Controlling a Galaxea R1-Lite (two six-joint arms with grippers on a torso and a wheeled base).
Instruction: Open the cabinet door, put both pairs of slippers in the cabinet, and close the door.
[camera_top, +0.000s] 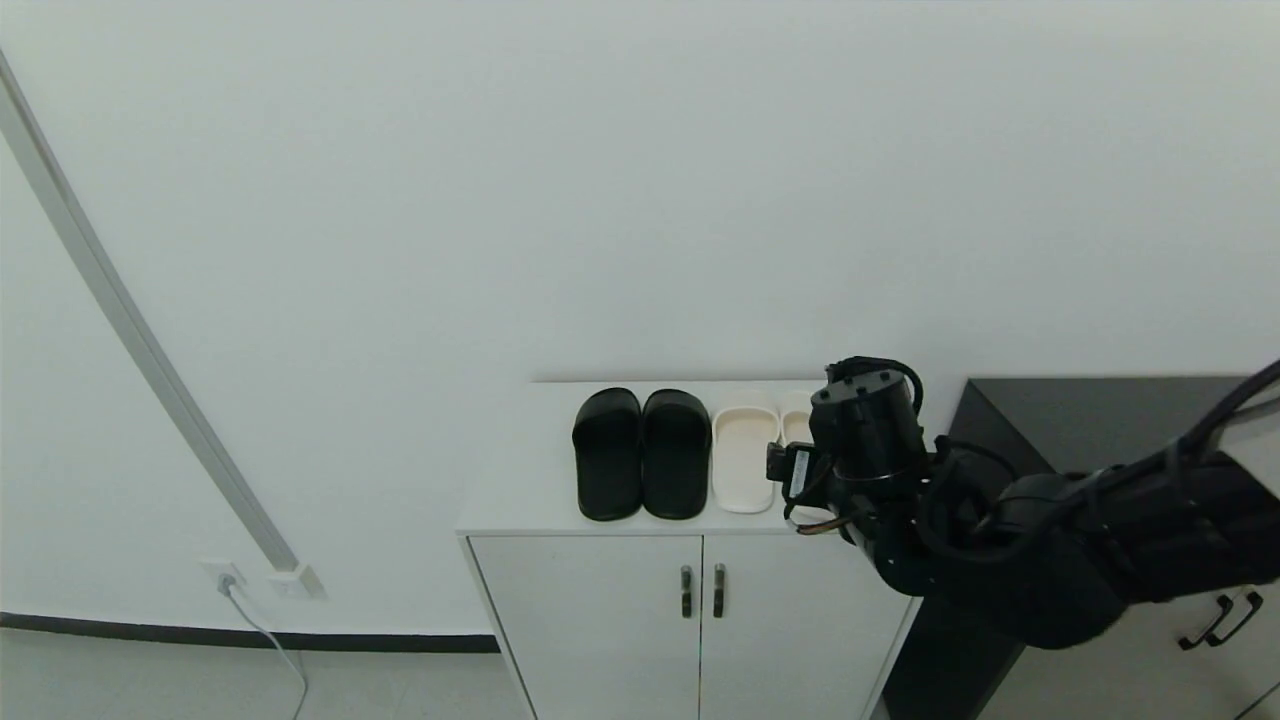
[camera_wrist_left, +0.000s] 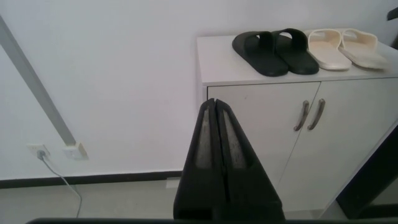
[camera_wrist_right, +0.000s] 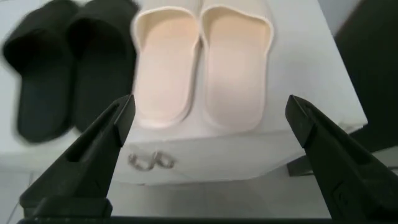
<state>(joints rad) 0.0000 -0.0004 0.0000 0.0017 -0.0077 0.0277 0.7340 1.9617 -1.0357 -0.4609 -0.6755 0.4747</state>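
We are aiming the right hand (camera_wrist_right: 210, 106), spread open, at the white slippers (camera_wrist_right: 165, 68); left hand (camera_wrist_left: 215, 106) clenched, empty. Judging them light, flexible: pinching adjoining inner walls

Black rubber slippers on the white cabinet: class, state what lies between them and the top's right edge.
The cream rubber slippers, side by side on the white cabinet top, as the left wrist view shows.
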